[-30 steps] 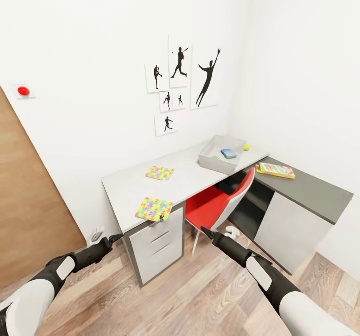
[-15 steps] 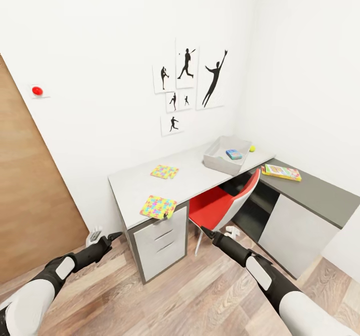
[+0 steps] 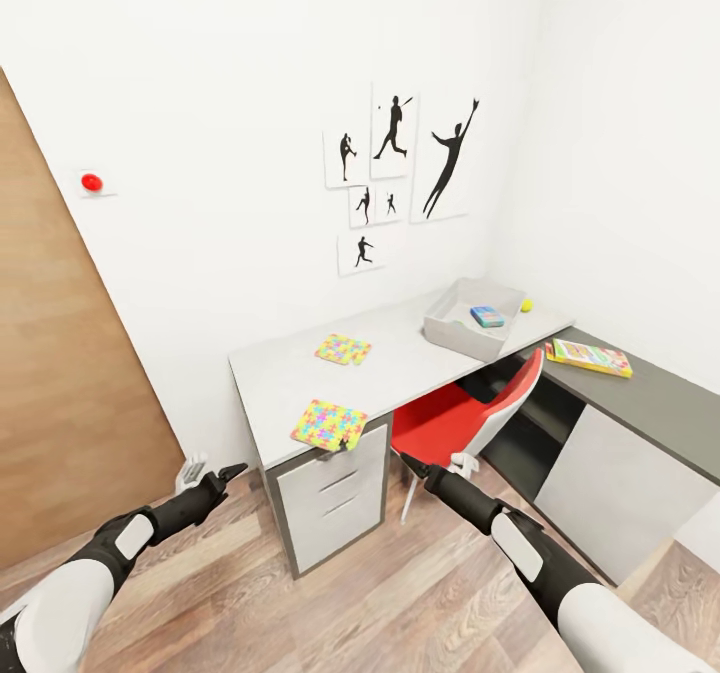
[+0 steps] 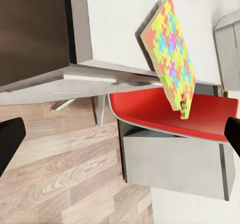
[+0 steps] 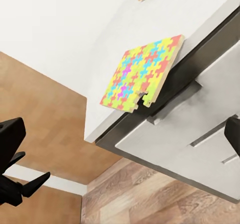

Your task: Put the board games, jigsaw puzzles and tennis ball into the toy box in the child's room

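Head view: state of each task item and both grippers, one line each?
near jigsaw puzzle: flat, overhanging the table front edge
far jigsaw puzzle: flat on table
toy box: upright, a small blue box inside
tennis ball: on table, outside toy box
board game: flat on dark side cabinet
left gripper: open, empty
right gripper: open, empty

From the head camera we look forward and down across a room corner at the table (image 3: 400,363), taking it in whole from well back, above both arms. Our left wrist camera faces ahead of its open jaws toward the near jigsaw puzzle (image 4: 172,59) overhanging the table edge, at closer range. Our right wrist camera faces beyond its jaws at the same puzzle (image 5: 140,74) from above. All three views share this puzzle (image 3: 330,423).
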Tool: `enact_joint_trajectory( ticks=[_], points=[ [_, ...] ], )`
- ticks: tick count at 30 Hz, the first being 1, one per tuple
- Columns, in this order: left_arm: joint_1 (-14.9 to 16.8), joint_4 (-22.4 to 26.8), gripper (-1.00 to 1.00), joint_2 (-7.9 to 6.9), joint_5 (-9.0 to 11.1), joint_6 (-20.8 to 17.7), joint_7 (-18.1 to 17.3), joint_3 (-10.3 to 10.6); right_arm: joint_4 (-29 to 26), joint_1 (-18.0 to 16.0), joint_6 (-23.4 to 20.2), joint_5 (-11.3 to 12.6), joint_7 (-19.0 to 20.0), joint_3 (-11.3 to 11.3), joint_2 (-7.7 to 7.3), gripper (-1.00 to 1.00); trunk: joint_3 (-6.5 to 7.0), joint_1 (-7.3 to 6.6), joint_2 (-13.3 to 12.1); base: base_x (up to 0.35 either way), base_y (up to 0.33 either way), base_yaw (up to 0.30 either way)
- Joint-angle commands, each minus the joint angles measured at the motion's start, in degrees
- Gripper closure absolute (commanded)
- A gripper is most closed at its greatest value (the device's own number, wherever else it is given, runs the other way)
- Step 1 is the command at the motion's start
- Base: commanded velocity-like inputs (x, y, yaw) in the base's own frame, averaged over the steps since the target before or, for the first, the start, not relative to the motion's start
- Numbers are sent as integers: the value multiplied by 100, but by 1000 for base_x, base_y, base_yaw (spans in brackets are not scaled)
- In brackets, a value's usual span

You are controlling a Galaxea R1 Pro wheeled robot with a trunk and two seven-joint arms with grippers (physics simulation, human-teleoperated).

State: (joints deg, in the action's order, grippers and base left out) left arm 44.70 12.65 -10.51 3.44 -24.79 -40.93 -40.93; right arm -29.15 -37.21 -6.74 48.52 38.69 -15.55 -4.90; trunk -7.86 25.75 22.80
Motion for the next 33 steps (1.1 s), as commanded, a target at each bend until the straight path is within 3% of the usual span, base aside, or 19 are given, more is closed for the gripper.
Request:
enact_joint_trajectory(
  ticks=[1,23,33],
  points=[
    [4,1,-100,-2,35,-53,-8,-9,-3,-5,-38,61,6,-23,-3,-100,-12,3,12,3,0,2],
    [4,1,-100,0,25,-51,-11,-3,-3,-5,-34,57,16,-27,28,-100,-12,3,12,11,-136,1],
    [5,1,-100,5,26,-44,-11,-3,-3,-5,-35,52,16,-27,49,-100,11,3,12,0,-262,195]
  ],
)
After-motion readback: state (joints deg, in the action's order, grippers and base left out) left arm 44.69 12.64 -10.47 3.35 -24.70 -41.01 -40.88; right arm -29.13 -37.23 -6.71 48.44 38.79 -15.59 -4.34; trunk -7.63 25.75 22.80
